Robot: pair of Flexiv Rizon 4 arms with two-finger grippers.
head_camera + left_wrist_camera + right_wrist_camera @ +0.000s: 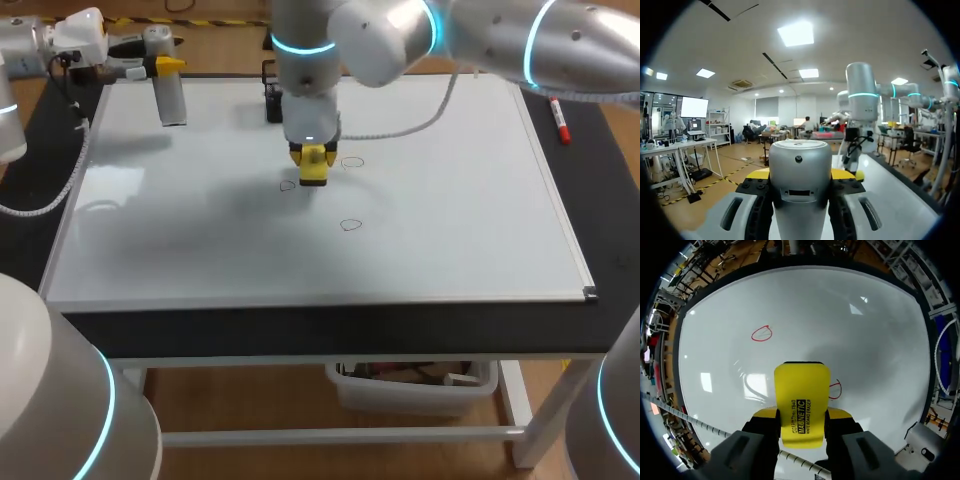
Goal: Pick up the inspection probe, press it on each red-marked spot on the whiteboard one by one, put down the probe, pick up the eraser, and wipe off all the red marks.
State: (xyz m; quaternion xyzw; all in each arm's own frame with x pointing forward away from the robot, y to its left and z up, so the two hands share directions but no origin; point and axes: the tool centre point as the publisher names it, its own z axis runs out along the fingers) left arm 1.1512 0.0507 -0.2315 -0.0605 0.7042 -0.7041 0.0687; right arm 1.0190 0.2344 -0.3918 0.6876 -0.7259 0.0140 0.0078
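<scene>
**Left gripper** (801,175): located over the whiteboard's (450,230) far left corner. The jaws are clamped on the inspection probe (172,98), a silver cylinder gripped from two sides. The probe hangs roughly upright from the fingers above that corner. Its tip is clear of the board. The probe has not been set down.

**Black fixture** (273,102): is mounted on the right arm's wrist.

**Right gripper** (313,165): reaches in from the right to the middle of the whiteboard's far half. The jaws are clamped on the yellow eraser (801,405). The eraser's long axis lies across the fingers, level with the board.

**Red marks**: three small loops are on the whiteboard.
- First mark (288,185): just left of the eraser. In the right wrist view it meets the eraser's edge and is partly covered.
- Second mark (352,162): just right of the eraser.
- Third mark (349,225): nearer the whiteboard's front edge, apart from the eraser.

**Coming move (judgement)**: wiping falls to the right arm. The first mark is nearest, so a short sideways stroke should reach it. Nothing lies between the eraser and any mark.

**Cable** (400,130): trails over the whiteboard's far right part, clear of the marks.

**Red marker** (560,118): lies on the table (615,200) just past the whiteboard's right edge, near the far corner.
</scene>
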